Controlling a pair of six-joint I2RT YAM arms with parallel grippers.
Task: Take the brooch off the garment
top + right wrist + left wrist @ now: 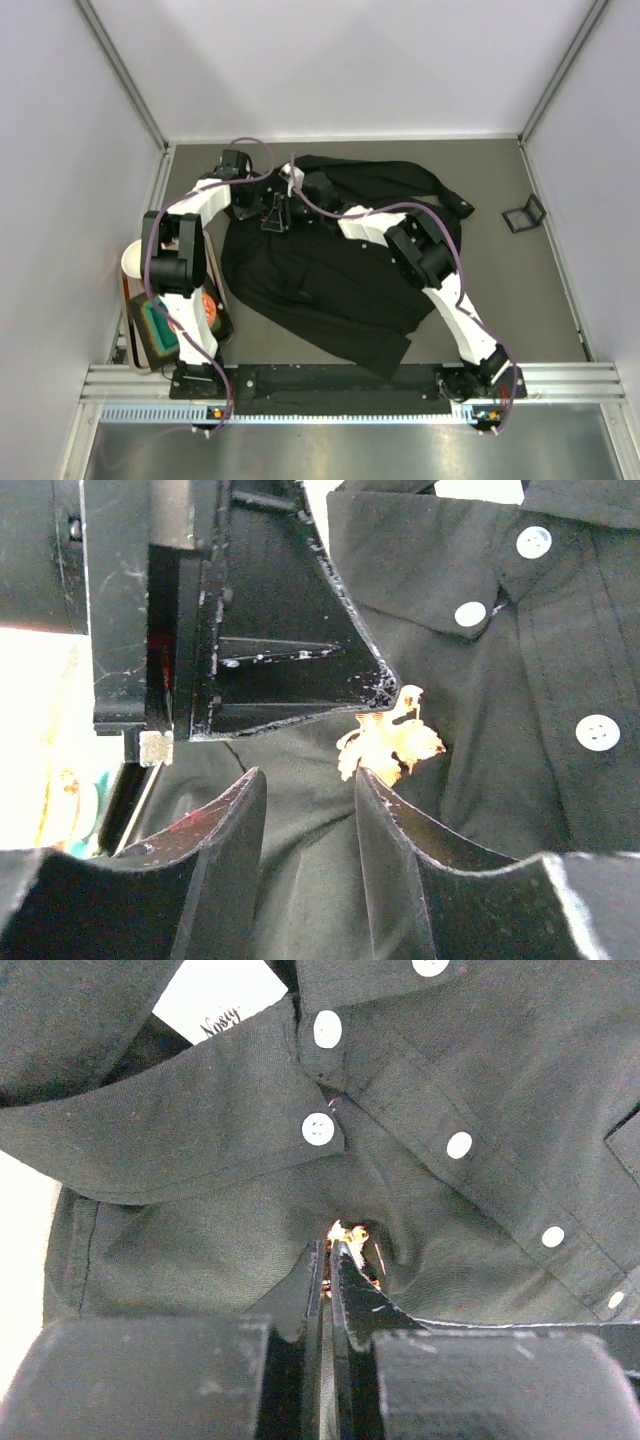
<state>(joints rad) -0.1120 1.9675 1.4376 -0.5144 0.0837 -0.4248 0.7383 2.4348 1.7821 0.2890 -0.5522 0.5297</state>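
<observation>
Left gripper (329, 1260) is pinched together against the brooch (393, 745) on the garment (200, 1140) below the collar (probably steadying the cloth). Right gripper (310, 780) hovers beside it, fingers apart, holding nothing.

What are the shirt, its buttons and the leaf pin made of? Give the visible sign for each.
The shirt looks like woven, cotton-type cloth in matte black: it creases and folds softly. The buttons are probably plastic: pale, smooth, with stitching holes. The pin is unclear: an orange leaf shape with a glint, maybe enamelled metal or plastic.
</observation>
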